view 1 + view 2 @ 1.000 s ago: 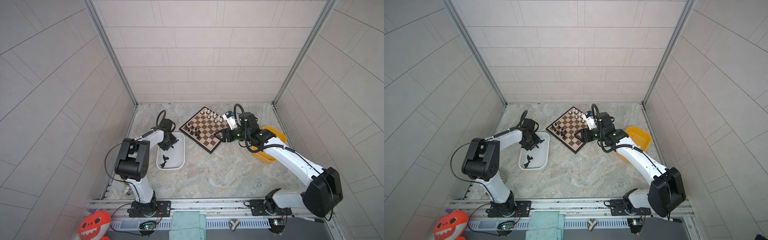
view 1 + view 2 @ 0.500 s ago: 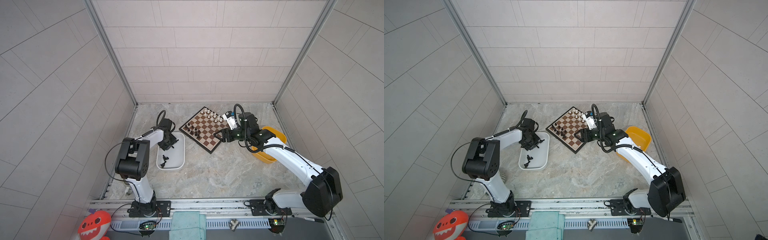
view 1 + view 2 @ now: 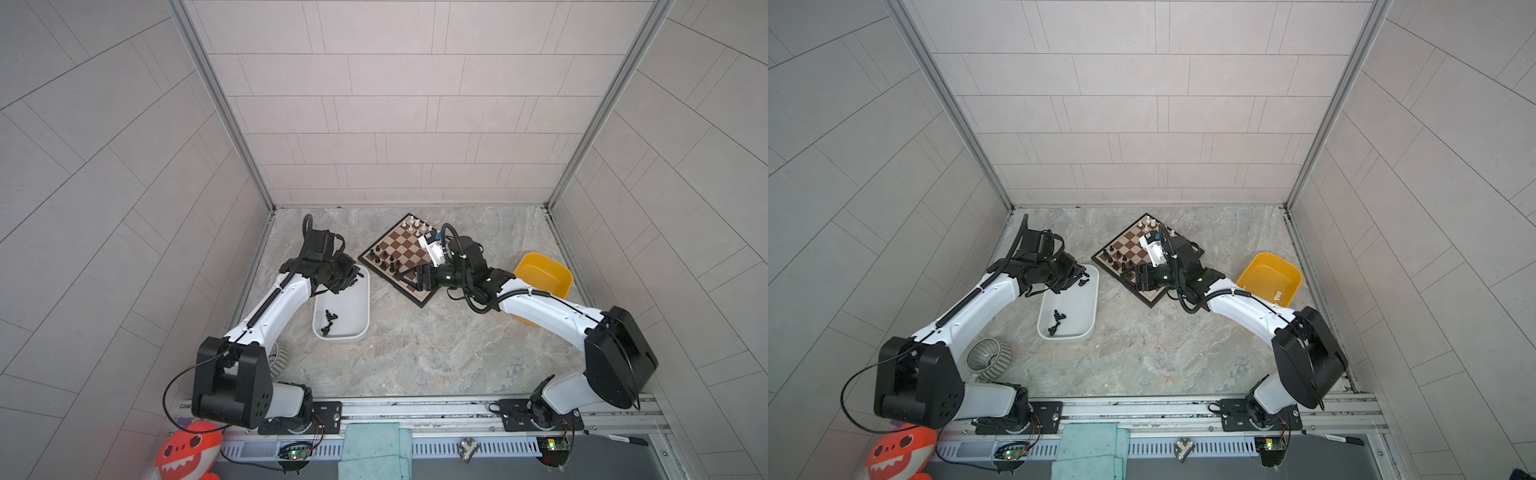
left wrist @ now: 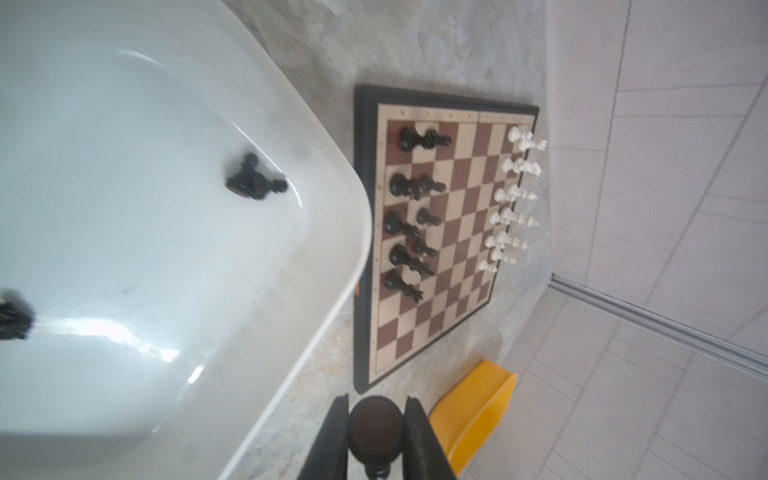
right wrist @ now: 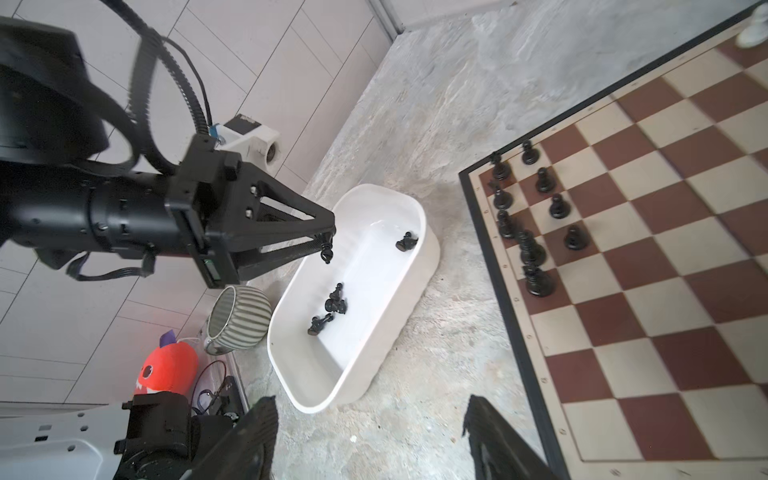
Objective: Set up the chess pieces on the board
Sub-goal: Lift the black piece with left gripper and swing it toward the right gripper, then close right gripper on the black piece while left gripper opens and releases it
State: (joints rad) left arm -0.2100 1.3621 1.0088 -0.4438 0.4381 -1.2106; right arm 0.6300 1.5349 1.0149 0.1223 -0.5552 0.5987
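The board (image 3: 409, 253) lies at an angle at the back. Several black chess pieces (image 3: 384, 259) stand along its left side and white ones (image 3: 415, 224) along its far side. My left gripper (image 4: 375, 432) is shut on a black piece (image 4: 375, 428), held above the far end of the white tub (image 3: 353, 320). The right wrist view shows that piece hanging from the left fingertips (image 5: 326, 245). More black pieces (image 5: 332, 303) lie loose in the tub. My right gripper (image 5: 370, 440) stands open and holds nothing, low over the board's near corner (image 3: 405, 277).
A yellow tub (image 3: 542, 274) sits right of the board, partly under the right arm. A striped cup (image 3: 988, 359) stands by the left arm's base, with a red toy (image 3: 187, 451) in front of the rail. Walls close in on three sides.
My left gripper's jaws have closed onto the black piece over the tub. Both arms have moved, the right one left over the board.
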